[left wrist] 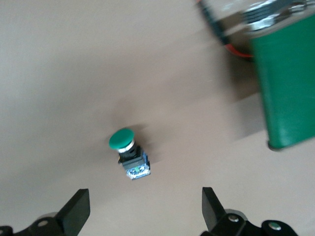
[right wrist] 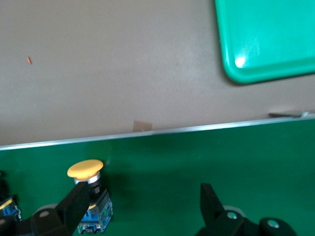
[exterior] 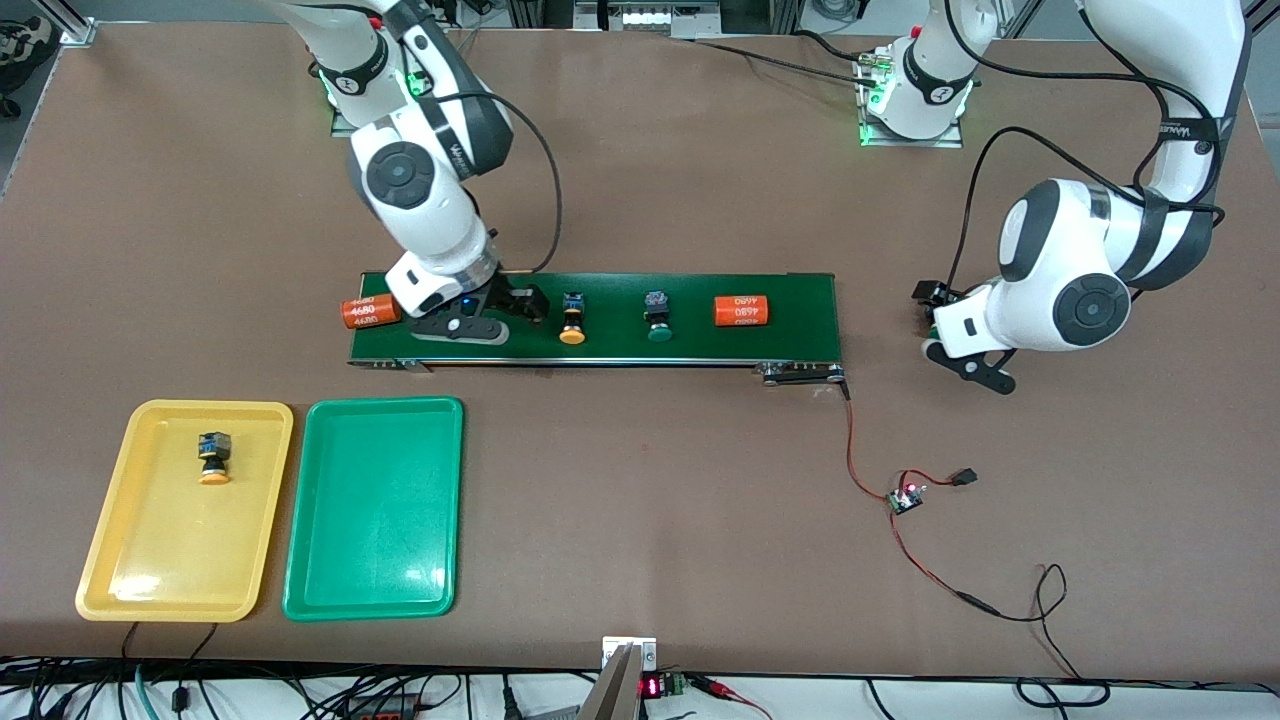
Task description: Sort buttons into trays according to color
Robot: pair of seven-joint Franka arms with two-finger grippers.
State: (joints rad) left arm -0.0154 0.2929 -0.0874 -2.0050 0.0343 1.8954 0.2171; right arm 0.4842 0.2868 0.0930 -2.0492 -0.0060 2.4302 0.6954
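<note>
Right gripper (exterior: 522,303) lining up on the yellow button (exterior: 572,319)

Both grippers' fingers spread wide, empty; button's mid-frame on the belt (exterior: 600,345). Looks light, hard plastic; I'd pinch the boxy body, not the slick round cap. Left gripper (exterior: 925,312) is moving at the right.

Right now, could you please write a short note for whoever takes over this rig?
Right gripper: open, low over the belt at the right arm's end, empty, beside a yellow button.
Left gripper: open, empty, over the bare table off the belt's other end, above a green button lying on the table there.
Done: one yellow button lies in the yellow tray.
Left: the yellow button and a green button on the belt, plus the green one on the table. The green tray holds nothing yet.
Two orange cylinders stay out of the sort.
</note>
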